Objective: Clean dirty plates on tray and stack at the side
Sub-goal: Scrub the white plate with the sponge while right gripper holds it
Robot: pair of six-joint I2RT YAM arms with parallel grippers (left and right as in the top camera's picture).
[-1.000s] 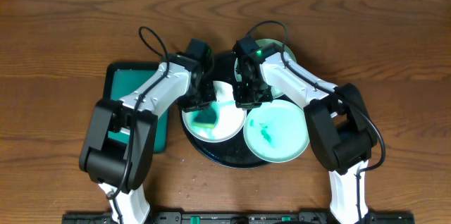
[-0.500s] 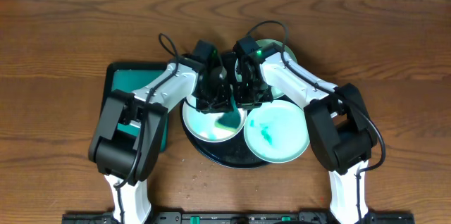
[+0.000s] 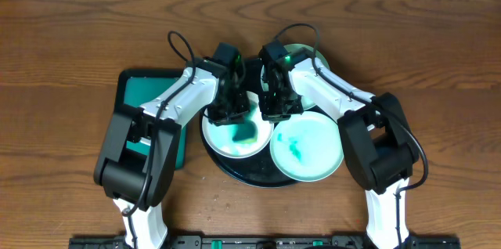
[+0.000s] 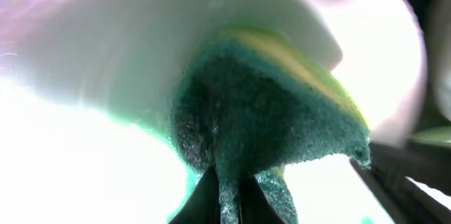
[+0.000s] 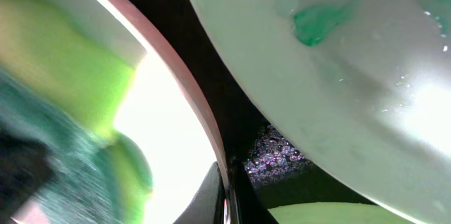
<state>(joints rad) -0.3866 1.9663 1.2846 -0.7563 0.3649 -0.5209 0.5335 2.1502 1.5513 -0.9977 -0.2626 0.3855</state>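
Left gripper [image 3: 233, 116] clamped on soft sponge [image 3: 244, 130], pressing white plate [image 3: 223, 146]; right gripper [image 3: 275, 113] pinched on its right rim. Plate likely stiff, slick, fragile: hold rim.

A teal rectangular tray [image 3: 137, 92] lies on the brown wooden table [image 3: 63, 30] at nine o'clock; a green sponge [image 3: 243, 130] sits near centre.

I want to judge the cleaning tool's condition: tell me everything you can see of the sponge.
The sponge has two layers: a coarse dark green scrubbing face and a yellow foam back. It looks wet and squeezed out of shape. The left hand pinches one edge of it between shut fingers. From overhead it sits over the right half of the white plate, apparently pressed against its greenish, smeared surface. That plate lies on the black tray.
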